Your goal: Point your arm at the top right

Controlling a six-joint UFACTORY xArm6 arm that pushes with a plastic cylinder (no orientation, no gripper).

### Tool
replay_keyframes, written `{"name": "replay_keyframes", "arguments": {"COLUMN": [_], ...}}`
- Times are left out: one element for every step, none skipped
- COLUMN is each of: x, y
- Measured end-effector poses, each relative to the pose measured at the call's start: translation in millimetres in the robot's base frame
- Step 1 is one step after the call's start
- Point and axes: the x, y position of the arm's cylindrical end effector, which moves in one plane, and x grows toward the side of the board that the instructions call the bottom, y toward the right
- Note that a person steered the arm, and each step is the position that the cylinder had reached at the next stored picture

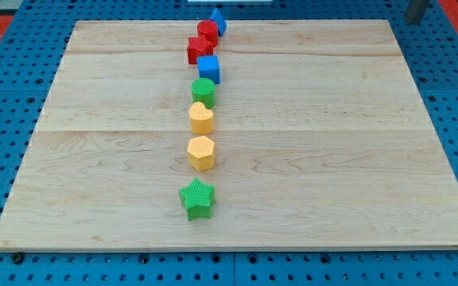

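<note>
Wooden board (332, 159) was seen lying on a blue perforated table (22, 48). A red strip was visible at the view's top right corner, beyond the table.

Eight blocks were lined up in one rough column, slightly left of the board's centre, running from the top edge down toward the bottom:
- blue block (218, 20) at the top edge, shape not resolved
- red block (207, 32) just below it, touching or nearly so, shape unclear
- red star (199, 49) packed against the red block
- blue cube (209, 68) just under the red star
- green cylinder (203, 90) just below the cube
- yellow heart (201, 118) close under the cylinder
- yellow hexagon (200, 152) set apart by a small gap
- green star (196, 199) lowest, a wider gap above it

The board's right half was not occupied by any block.

The task's target, the board's top right corner (388, 24), was located at the view's upper right. A grey rod-like shape was cut off by the view's top edge just right of that corner. Its lower end, taken as my tip (413, 19), was placed just outside the corner, over the blue table rather than the wood. It was well apart from every block; the blue block at the column's top was nearest, far to the view's left.

Jaw state could not be told: only the rod end was seen.
</note>
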Motion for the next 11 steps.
{"name": "replay_keyframes", "arguments": {"x": [-1,0,1,1,-1,-1,0,0,0,0,0], "y": [-3,-3,-7,-9,-9,-10,-12,-12,-42,-90,-118]}}
